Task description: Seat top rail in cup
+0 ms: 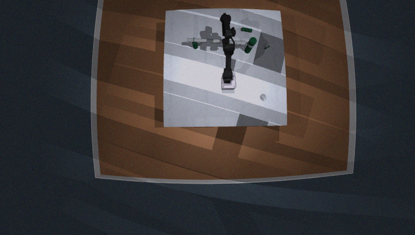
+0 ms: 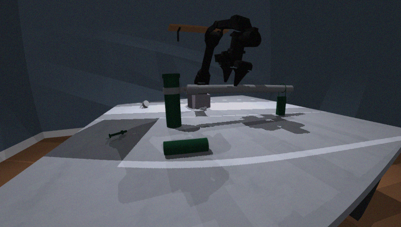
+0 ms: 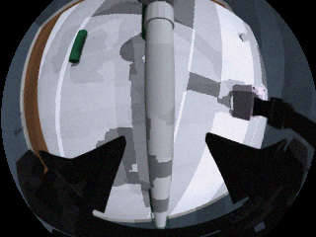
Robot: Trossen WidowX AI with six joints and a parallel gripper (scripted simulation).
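The grey rail (image 1: 200, 40) (image 2: 253, 89) (image 3: 160, 99) lies nearly level. One end enters the rail-end cup (image 2: 192, 89) (image 3: 159, 11); how deep it sits is hidden inside. The cup hangs on the pale brace band (image 2: 170, 91), high on the green big post (image 2: 173, 112) (image 1: 247, 51), a little below its cap. The far end passes through the loop on the green small post (image 2: 280, 106) (image 1: 195, 45). My gripper (image 2: 230, 83) (image 3: 166, 138) is open and empty at about the rail's top, its fingers on either side with gaps showing in the wrist view.
A green cylinder (image 1: 246, 29) (image 2: 185, 146) (image 3: 78, 46) lies on the table behind the rail. A small dark green bolt (image 1: 266, 47) (image 2: 117, 134) lies beyond the big post. A small grey fitting (image 1: 263, 97) (image 2: 145, 104) lies on the arm base's side.
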